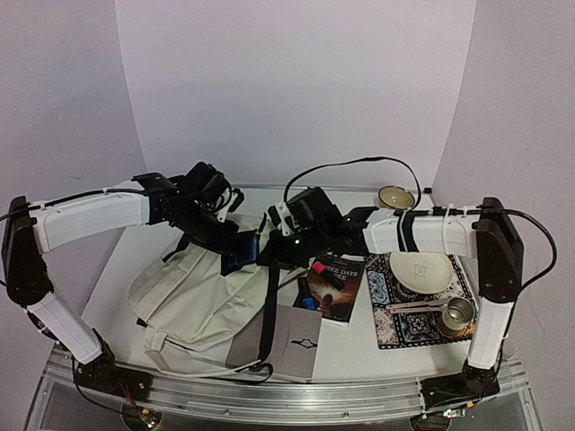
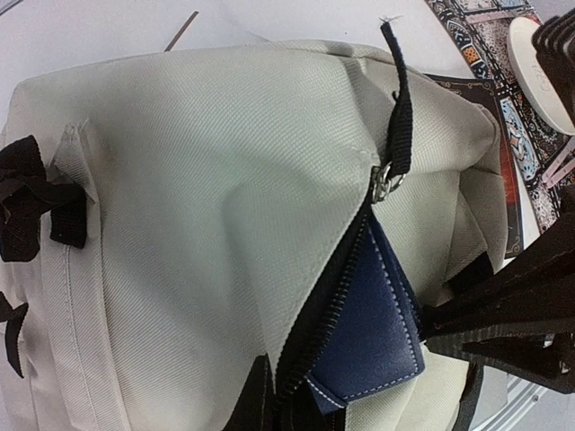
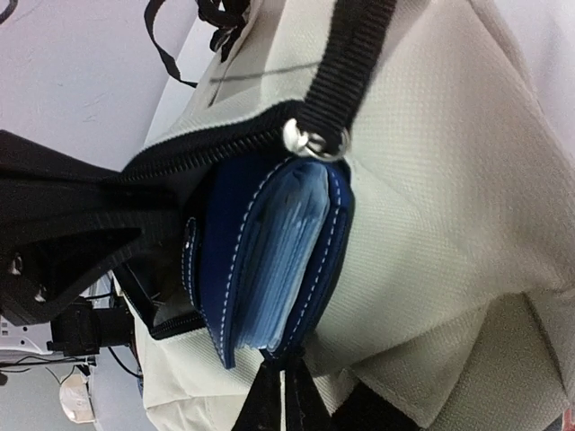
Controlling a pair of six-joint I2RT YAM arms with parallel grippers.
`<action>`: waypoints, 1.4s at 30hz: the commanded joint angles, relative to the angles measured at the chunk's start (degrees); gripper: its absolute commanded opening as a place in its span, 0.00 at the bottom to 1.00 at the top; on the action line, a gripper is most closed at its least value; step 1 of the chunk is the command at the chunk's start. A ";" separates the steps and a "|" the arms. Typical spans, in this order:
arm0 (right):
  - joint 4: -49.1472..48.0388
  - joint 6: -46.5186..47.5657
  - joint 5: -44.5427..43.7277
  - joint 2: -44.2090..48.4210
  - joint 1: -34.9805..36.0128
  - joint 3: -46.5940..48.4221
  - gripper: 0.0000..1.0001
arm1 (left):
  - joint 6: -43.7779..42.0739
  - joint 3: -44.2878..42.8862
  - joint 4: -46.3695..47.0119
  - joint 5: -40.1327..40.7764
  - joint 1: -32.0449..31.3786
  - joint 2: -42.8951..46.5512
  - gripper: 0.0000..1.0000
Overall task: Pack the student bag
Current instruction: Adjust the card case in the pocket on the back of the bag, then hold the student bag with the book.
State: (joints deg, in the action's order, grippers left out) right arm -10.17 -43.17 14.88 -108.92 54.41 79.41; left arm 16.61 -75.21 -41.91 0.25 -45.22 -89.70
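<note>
At the student bag zip opening, navy wallet sits half-inserted, left gripper and right gripper jaws pressed together; book unpacked.

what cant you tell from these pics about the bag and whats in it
- Inside of the student bag: all views, the blue wallet and fabric block the zip opening.
- Wallet's inner end: both wrist views, buried behind the zipper.
- Book title: top view, too small and blurred.
- Bag's far edge: top view, the left arm and right arm cover it.

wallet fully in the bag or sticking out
Sticking out: the wallet sits only partly inside the bag, one end poking past the open zipper.
</note>
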 commanded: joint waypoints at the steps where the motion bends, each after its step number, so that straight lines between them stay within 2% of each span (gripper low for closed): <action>1: 1.58 3.64 -3.21 -2.09 -0.42 6.37 0.02 | -1.83 -0.10 5.08 -7.11 -0.69 4.52 0.00; 7: 2.54 4.46 -4.24 -4.67 -0.90 10.62 0.00 | -3.31 0.39 5.13 -10.47 -0.89 4.65 0.00; 17: 4.35 7.56 -7.74 -8.86 -1.10 15.25 0.00 | -2.86 0.62 5.81 -11.54 -0.89 5.11 0.00; 19: 4.80 8.10 -6.47 -8.56 -1.28 15.79 0.01 | -2.60 1.33 5.96 -9.76 -0.93 5.10 0.00; 24: 5.50 9.24 -6.25 -2.15 -1.51 12.27 0.13 | -1.73 3.12 5.95 -3.83 -0.95 5.19 0.00; 30: 5.69 8.28 -8.53 5.05 -5.13 5.53 0.23 | -2.35 3.57 6.44 -4.58 -0.97 4.94 0.00; 36: 5.53 7.02 -7.06 5.32 -8.25 4.17 0.41 | -4.18 4.27 7.42 -5.58 -0.93 5.78 0.00; 42: 5.18 5.81 -1.98 1.66 -9.62 5.80 0.52 | -4.88 4.72 9.27 -6.87 -0.94 6.12 0.00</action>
State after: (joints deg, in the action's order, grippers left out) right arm -4.88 -36.58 9.02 -105.09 44.61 84.58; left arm 13.24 -70.30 -38.28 -3.28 -45.50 -86.97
